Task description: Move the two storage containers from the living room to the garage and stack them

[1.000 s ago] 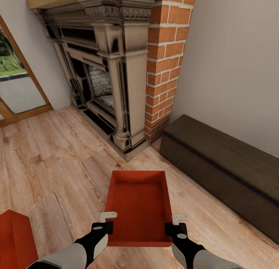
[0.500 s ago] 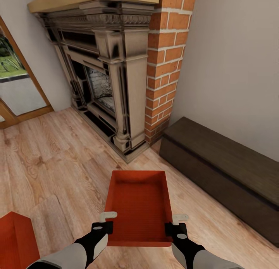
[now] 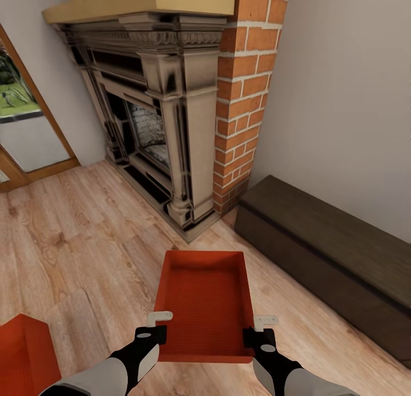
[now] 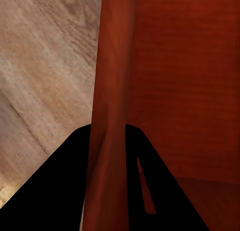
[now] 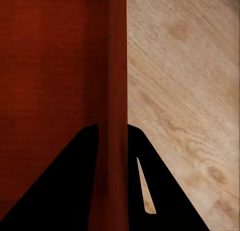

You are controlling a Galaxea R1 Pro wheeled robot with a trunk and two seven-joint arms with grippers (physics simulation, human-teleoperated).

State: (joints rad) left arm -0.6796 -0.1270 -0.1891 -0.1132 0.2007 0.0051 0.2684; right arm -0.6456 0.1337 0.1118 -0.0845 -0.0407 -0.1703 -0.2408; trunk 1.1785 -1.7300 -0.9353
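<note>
The bin (image 3: 205, 307) hangs above the plank floor (image 3: 74, 242), each side wall pinched by a gripper, left (image 3: 153, 326) and right (image 3: 258, 330), jaws closed on the wall. Against the earlier pictures the fireplace (image 3: 165, 116) sits slightly lower while the bin keeps its place between the grippers: likely the camera lifting or tilting, carry underway. The second bin (image 3: 23, 356) rests on the floor to the left. No writing shows.

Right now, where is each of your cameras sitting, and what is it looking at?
Head view: up on my head, looking down at the held bin, fireplace and bench; both arms and end effectors show.
Left wrist view: by the left end effector, looking along its dark fingers clamping the bin's wall.
Right wrist view: by the right end effector, same on the opposite wall.
All share the bin and wood floor.
</note>
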